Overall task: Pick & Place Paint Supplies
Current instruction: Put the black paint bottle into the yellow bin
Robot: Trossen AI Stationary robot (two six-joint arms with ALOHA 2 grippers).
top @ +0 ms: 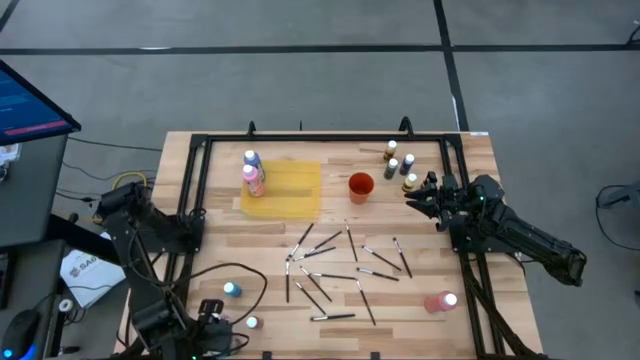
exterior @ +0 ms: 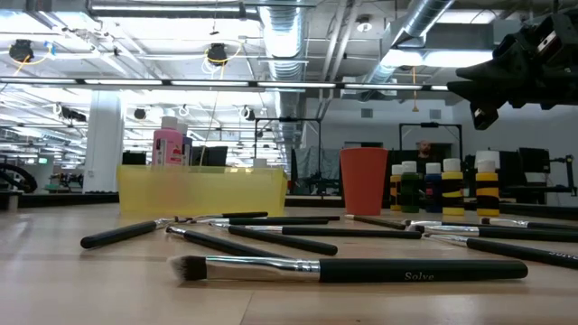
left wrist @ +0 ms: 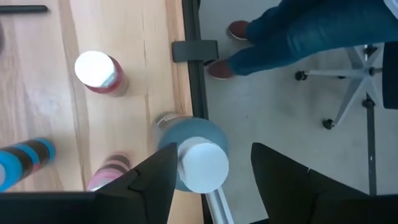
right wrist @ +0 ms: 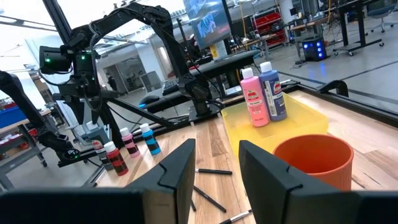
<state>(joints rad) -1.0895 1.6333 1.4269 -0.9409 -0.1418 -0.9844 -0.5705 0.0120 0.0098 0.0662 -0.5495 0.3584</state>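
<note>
Pale wooden bench [top: 230, 250] with a black frame [top: 196, 180] along its edges. On it: a flat yellow mat [top: 290, 190] carrying a pink bottle [top: 254, 179] and a blue bottle [top: 251, 160]; an orange-red cup [top: 360, 187] just beside the mat; five small bottles [top: 399, 166] near the far right corner; scattered dark brushes [top: 335, 268] mid-bench; one pink bottle standing upright [top: 440, 301]; several bottles [top: 232, 289] at the near left edge.

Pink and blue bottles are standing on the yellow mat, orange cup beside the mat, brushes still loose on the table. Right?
Nearly. In the high view the pink bottle and blue bottle do stand on the yellow mat, and the brushes lie loose on the table. The orange cup is not against the mat, though: it stands apart from it, with bare wood between.
</note>
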